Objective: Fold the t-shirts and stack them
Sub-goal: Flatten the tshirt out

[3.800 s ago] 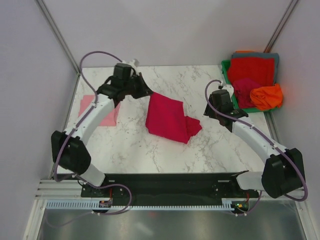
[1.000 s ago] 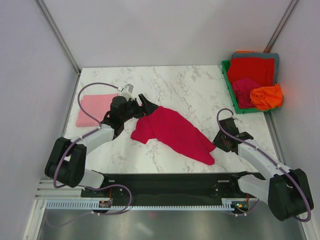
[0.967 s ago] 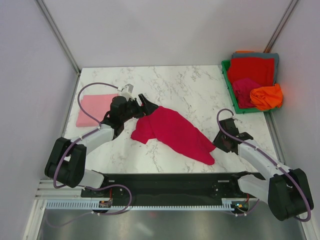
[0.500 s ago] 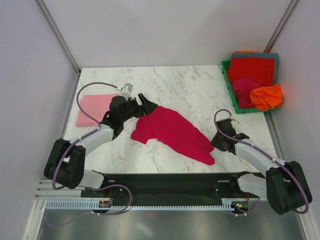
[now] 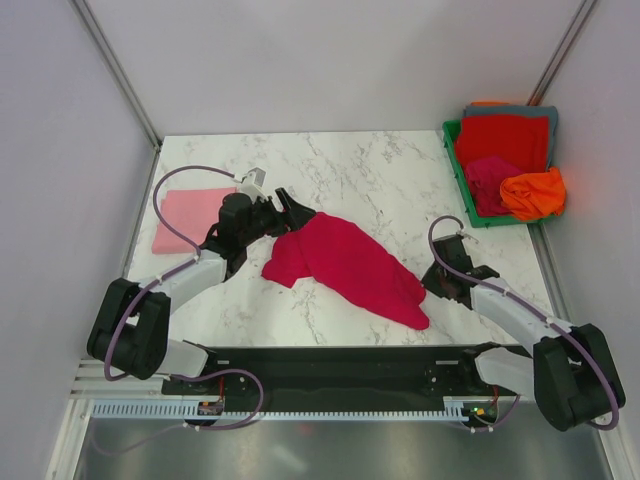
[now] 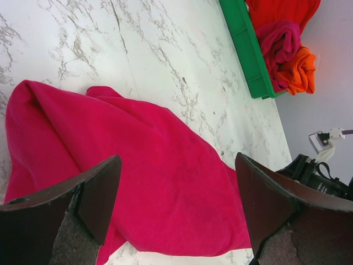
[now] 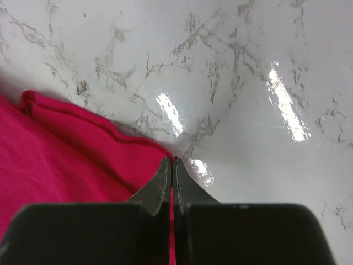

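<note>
R hand (image 7: 171,162) now clamped on 1 crimson tee (image 5: 345,262); 1 pink tee (image 5: 190,218).

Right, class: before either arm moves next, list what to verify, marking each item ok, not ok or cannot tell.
1. Right pincer shut on the crimson t-shirt at its near corner: ok.
2. Left pincer gripping the far end: not ok, jaws wide open over the cloth.
3. Shirt lying flat: not ok, bunched.
4. Folded pink t-shirt apart from it: ok.
5. Grip firm enough to pull: cannot tell.
</note>
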Controlling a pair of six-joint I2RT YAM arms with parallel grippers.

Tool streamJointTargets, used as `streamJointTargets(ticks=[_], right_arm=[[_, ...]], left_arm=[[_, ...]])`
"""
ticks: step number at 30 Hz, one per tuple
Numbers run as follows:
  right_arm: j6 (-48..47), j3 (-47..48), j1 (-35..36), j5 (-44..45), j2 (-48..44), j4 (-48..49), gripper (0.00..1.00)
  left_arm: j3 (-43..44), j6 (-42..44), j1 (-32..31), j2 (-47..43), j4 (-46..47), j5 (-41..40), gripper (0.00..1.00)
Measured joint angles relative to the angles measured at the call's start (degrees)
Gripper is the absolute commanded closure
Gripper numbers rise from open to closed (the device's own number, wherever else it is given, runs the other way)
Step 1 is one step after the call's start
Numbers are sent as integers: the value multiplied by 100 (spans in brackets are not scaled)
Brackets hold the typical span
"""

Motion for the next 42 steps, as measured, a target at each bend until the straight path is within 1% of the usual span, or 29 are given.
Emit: streamJointTargets(ticks=[5, 9, 12, 15, 17, 20, 23, 24, 25, 27, 31, 34, 38, 42], right_arm=[[-142, 455, -2, 92, -262, -343, 100], [-389, 1499, -15, 258, -219, -859, 100], [-605, 2804, -98, 319, 28, -1305, 100], [-914, 4422, -160, 205, 422, -1617, 100], [-1119, 5617, -190, -129, 752, -1803, 100], [-1296, 7289, -173, -907, 1215, -2006, 100], [-1379, 8413, -109, -1596, 1451, -2085, 100], [-1405, 8581, -94, -1744, 1434, -2120, 100], [-1438, 8633, -66, -1808, 1335, -2146, 100], [-1497, 8358, -46, -1668, 968, -2205, 100], [-1539, 6798, -50, -662, -317, -2339, 100], [-1486, 5313, -52, 385, -1399, -2507, 100], [-1222, 3869, -72, 1460, -2358, -2632, 100], [-1029, 3193, -72, 2050, -2839, -2732, 100]], left_arm=[[-2, 0, 0, -4, 0, 0, 9], [-28, 0, 0, -57, -2, 0, 9], [-31, 0, 0, -74, 17, 0, 10], [-31, 0, 0, -74, 44, 0, 10], [-31, 0, 0, -74, 48, 0, 10], [-37, 0, 0, -92, 57, -7, 10], [-76, 0, 0, -149, 70, -17, 10], [-98, 0, 0, -170, 74, -22, 10], [-116, 0, 0, -188, 81, -31, 10], [-164, 0, 0, -236, 83, -68, 10], [-243, 0, 0, -315, 87, -133, 10], [-243, 0, 0, -317, 105, -133, 10], [-234, 2, -37, -278, 136, -87, 10], [87, 140, -413, 79, -7, -116, 10]])
